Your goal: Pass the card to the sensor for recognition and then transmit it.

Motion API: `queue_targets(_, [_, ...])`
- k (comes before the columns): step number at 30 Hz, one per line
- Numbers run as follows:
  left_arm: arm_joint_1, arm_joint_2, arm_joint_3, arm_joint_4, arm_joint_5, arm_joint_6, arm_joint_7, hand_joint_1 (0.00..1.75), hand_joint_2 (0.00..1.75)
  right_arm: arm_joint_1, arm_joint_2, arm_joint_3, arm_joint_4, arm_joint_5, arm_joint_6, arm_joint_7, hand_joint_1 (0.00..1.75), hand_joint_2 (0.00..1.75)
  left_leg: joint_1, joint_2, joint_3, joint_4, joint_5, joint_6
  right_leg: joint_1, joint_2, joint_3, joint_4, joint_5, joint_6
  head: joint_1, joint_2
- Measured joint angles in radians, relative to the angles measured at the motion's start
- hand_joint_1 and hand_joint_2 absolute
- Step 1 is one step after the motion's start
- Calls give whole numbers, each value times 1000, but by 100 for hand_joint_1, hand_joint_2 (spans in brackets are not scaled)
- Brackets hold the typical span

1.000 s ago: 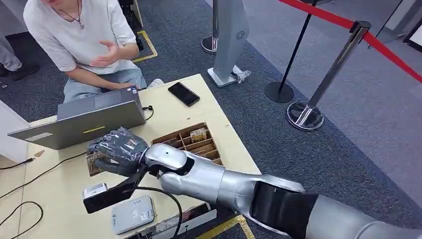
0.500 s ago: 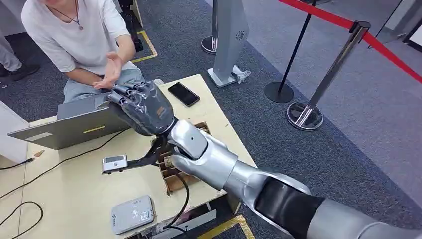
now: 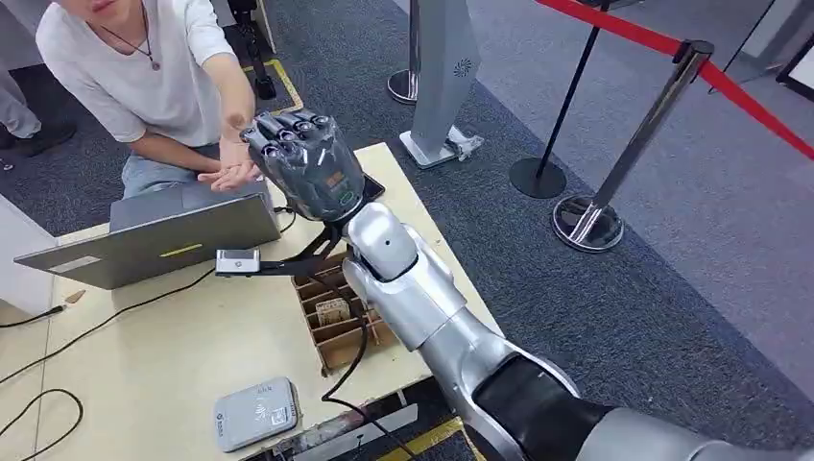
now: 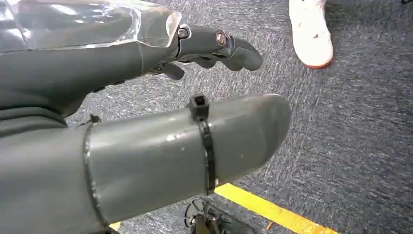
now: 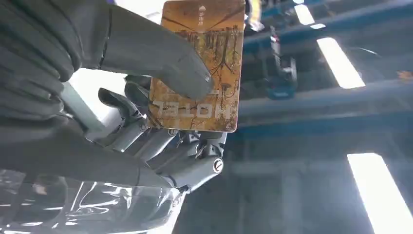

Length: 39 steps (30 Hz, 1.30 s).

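Right robot hand [image 3: 305,165] raised over bench [image 3: 144,355], thumb pinching hotel card [image 5: 202,66] vs fingers, toward person's open hand [image 3: 228,175], prob. for handover; left robot hand [image 4: 146,97] holds nothing, fingers apart.

Right hand [image 3: 305,163] stood above laptop [image 3: 154,230]; person's open hand [image 3: 228,175] just beyond; table [image 3: 144,355] open near reader [image 3: 255,413].

The left hand [image 4: 146,122], fingers apart and holding nothing, spans the frame's left and centre above grey carpet [image 4: 350,146], a white shoe [image 4: 311,31] upper right and a yellow floor line [image 4: 272,209] along the bottom.
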Motion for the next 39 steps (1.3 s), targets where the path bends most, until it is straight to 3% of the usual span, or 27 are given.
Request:
queue_targets(4, [2, 5, -16, 0, 13, 3, 0, 0, 0, -23, 5, 3, 65, 0, 0, 45, 175, 175, 0, 0, 0, 0, 0, 0, 0, 0, 0, 0, 0, 0, 0, 0])
queue_targets(17, [8, 6, -23, 0, 27, 3, 5, 0, 0, -70, 31, 17, 227, -2, 0, 56, 175, 175, 0, 0, 0, 0, 0, 0, 0, 0, 0, 0, 0, 0, 0, 0])
queue_targets(18, [9, 6, -23, 0, 27, 3, 5, 0, 0, -71, 32, 18, 233, -3, 0, 55, 0, 175, 0, 0, 0, 0, 0, 0, 0, 0, 0, 0, 0, 0, 0, 0])
queue_targets(20, [10, 6, -23, 0, 28, 3, 5, 0, 0, -72, 34, 20, 246, -16, 0, 51, 0, 175, 0, 0, 0, 0, 0, 0, 0, 0, 0, 0, 0, 0, 0, 0])
queue_targets(21, [11, 7, -23, 0, 28, 3, 5, 0, 0, -73, 37, 20, 251, -21, 0, 46, 0, 0, 0, 0, 0, 0, 0, 0, 0, 0, 0, 0, 0, 0, 0, 0])
queue_targets(39, [13, 2, -22, 0, 46, 18, 14, 0, 0, -90, 55, 20, 306, -31, 0, 24, 0, 0, 0, 0, 0, 0, 0, 0, 0, 0, 0, 0, 0, 0, 0, 0])
